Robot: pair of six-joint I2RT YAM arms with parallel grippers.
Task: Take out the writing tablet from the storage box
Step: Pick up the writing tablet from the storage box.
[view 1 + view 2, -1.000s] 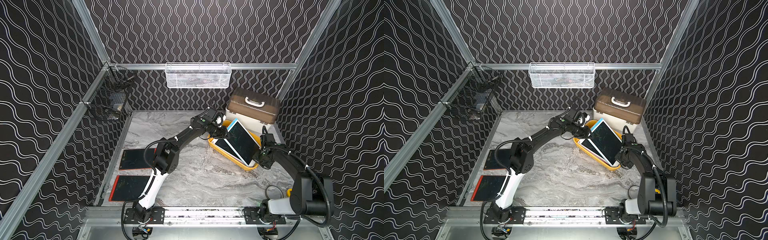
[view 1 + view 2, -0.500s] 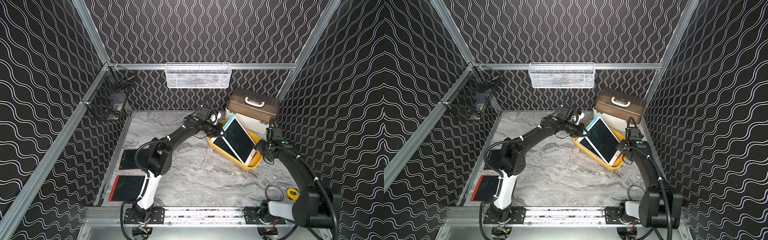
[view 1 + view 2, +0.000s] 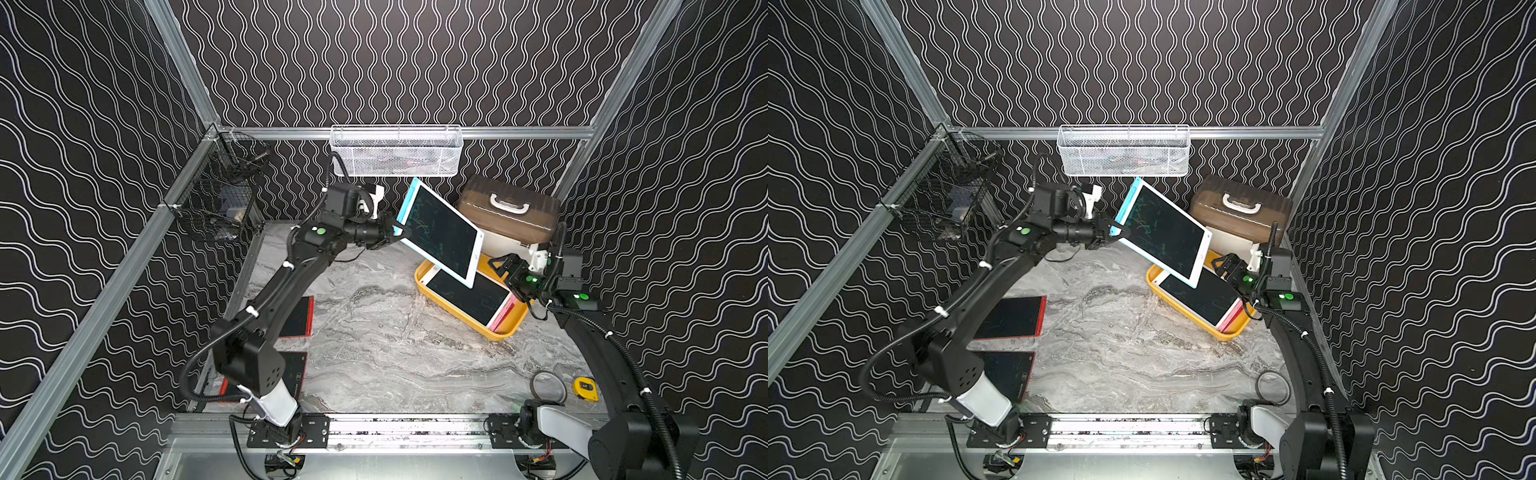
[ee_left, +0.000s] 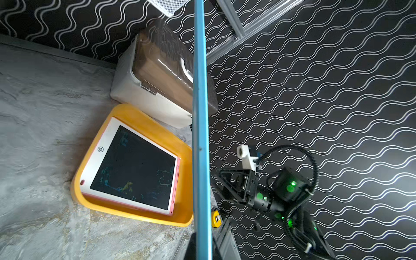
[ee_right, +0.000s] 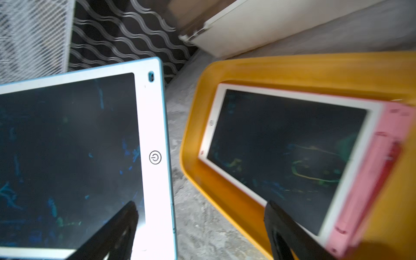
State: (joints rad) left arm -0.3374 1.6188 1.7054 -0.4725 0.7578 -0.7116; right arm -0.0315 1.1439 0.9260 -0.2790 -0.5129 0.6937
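writing tablet (image 3: 440,232) clenched in left hand (image 3: 396,235) above storage box (image 4: 135,216); right hand (image 5: 200,209) spread, empty.

Both arms are matte black with boxy joints. The left arm (image 3: 291,286) starts from a white base link (image 3: 278,405), and the right arm (image 3: 590,353) has the same white link (image 3: 557,419). A ribbed black cable (image 3: 195,365) runs along each arm, fastened with white ties (image 3: 250,309). Small green lights (image 3: 320,230) glow on the housings near the wrists. The left arm's big joint block (image 3: 249,361) has a cluster of round holes. A white bracket (image 3: 376,197) sits by each wrist camera. The right gripper (image 5: 200,207) has black, tapering fingers (image 5: 283,225). Both bases sit on black plates (image 3: 316,428) screwed to a silver rail (image 3: 407,424).
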